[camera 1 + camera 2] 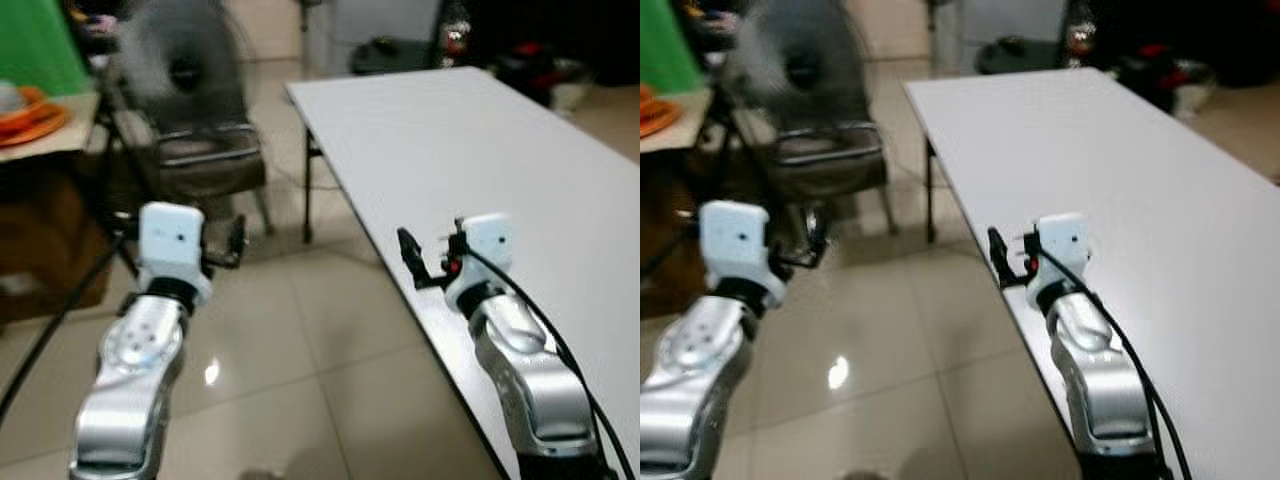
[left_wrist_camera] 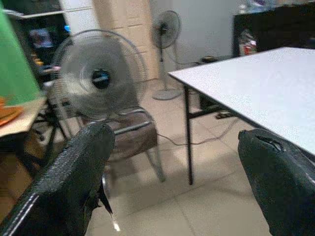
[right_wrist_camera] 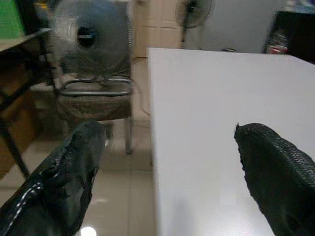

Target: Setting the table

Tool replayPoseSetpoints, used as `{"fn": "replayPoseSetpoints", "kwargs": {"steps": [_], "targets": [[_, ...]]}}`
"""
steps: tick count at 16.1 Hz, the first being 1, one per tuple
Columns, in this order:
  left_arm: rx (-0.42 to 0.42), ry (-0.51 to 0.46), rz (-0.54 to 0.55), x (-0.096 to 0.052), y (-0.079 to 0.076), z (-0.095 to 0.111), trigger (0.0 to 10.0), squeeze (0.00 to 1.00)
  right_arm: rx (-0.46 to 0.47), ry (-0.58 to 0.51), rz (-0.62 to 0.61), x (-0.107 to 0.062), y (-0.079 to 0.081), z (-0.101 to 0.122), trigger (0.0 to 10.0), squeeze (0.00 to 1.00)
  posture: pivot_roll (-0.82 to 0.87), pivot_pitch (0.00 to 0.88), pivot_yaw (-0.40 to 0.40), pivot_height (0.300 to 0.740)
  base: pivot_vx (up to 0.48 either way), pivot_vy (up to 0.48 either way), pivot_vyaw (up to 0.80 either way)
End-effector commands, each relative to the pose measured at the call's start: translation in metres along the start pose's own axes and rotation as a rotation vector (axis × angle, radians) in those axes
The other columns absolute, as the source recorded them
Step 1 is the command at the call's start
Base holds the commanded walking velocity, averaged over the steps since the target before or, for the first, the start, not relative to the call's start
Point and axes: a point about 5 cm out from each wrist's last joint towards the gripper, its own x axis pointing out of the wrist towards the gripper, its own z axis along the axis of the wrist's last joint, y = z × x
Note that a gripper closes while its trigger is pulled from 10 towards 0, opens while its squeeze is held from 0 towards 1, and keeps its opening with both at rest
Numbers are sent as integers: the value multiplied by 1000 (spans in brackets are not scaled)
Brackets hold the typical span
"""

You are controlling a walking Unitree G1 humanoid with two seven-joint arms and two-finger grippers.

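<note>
- Beside the long white counter (image 1: 480,150), the robot stands at the near corner with both arms raised forward. The surface in view carries no plate, cup or cutlery.
- Right claw (image 3: 167,167): held over the near edge of the counter, fingers (image 3: 273,172) spread wide, nothing between them.
- Left claw (image 2: 172,177): held over the tiled floor (image 1: 300,340) to the left of the counter, fingers (image 2: 74,172) spread wide, nothing between them.
- Step in hand, as a judgement: the approach stage. No tableware is gripped and none is laid, so the setting proper has not begun.
- Task items: an orange object (image 1: 35,115) rests on a side table (image 1: 60,135) at far left, well apart from the counter. It may be dishware; blur prevents identification.
- Next move, as a judgement: locate the tableware first, which probably requires turning toward the left side of the room, then carry each item back to the counter.
- Obstacles: a chair (image 1: 205,165) with a standing fan (image 1: 180,65) close by it sits between the side table and the counter, so the route to the left is tight.
- Hard to make out: dark objects (image 1: 540,65) past the far end of the counter are blurred and unidentifiable. The right part of the counter is cut off by the frame.
</note>
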Motion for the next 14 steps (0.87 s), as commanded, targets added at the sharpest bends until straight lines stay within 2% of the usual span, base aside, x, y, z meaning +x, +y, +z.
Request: {"fn": "replayPoseSetpoints", "kwargs": {"steps": [1, 5, 7, 8, 10, 12, 14], "targets": [[12, 17, 31, 0, 7, -3, 10000, 0, 6, -22, 41, 6, 9, 5, 10000, 1000, 152, 0, -25, 740, 401, 0, 800], [9, 28, 43, -1, 7, -5, 10000, 0, 3, -36, 60, 13, 9, 9, 10000, 1000, 168, 0, -47, 740, 398, 0, 800], [13, 32, 60, -2, 12, -5, 10000, 0, 26, -46, 12, 16, -1, 10, 10000, 1000, 188, 0, -56, 740, 375, 0, 800], [19, 33, 69, -3, 15, -5, 10000, 0, 2, -52, -27, 19, -13, 11, 10000, 1000, 196, 0, -59, 740, 364, 0, 800], [23, 36, 73, -5, 18, -6, 10000, 0, -33, -58, -65, 21, -22, 13, 10000, 1000, 195, 0, -58, 740, 368, 0, 688], [27, 40, 71, -3, 20, -8, 10000, 0, -34, -75, -59, 20, -21, 17, 10000, 1000, 172, 0, -52, 740, 366, 0, 0], [30, 38, 50, -1, 15, -8, 10000, 0, 21, -44, -58, 17, -20, 13, 10000, 1000, 160, 0, -43, 740, 368, 0, 0]]}}
